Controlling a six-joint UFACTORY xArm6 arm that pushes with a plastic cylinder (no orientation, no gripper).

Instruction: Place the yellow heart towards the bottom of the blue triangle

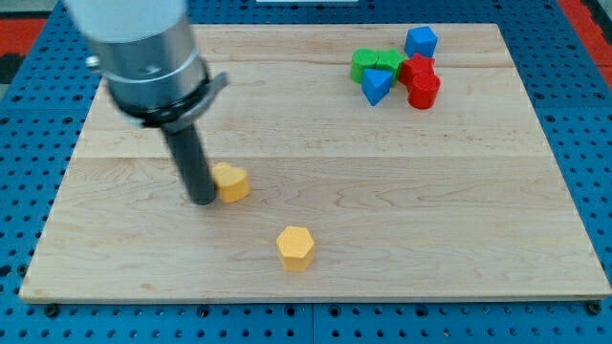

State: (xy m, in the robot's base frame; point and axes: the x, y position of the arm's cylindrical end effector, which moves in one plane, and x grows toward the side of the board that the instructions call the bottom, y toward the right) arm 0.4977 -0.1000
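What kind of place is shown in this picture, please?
Probably a robotics lab bench: a wooden board lies on a blue perforated base, small coloured blocks such as the blue triangle sit on it, and my tip touches the yellow heart.

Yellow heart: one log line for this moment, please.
tip touching yellow heart on its left | blue triangle far upper right | yellow hexagon apart

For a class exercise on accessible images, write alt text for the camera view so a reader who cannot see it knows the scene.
My tip rests on a wooden board, just left of a yellow block. A second yellow block lies toward the view's bottom. At the top right cluster a blue triangle, green blocks, red blocks and a blue block.
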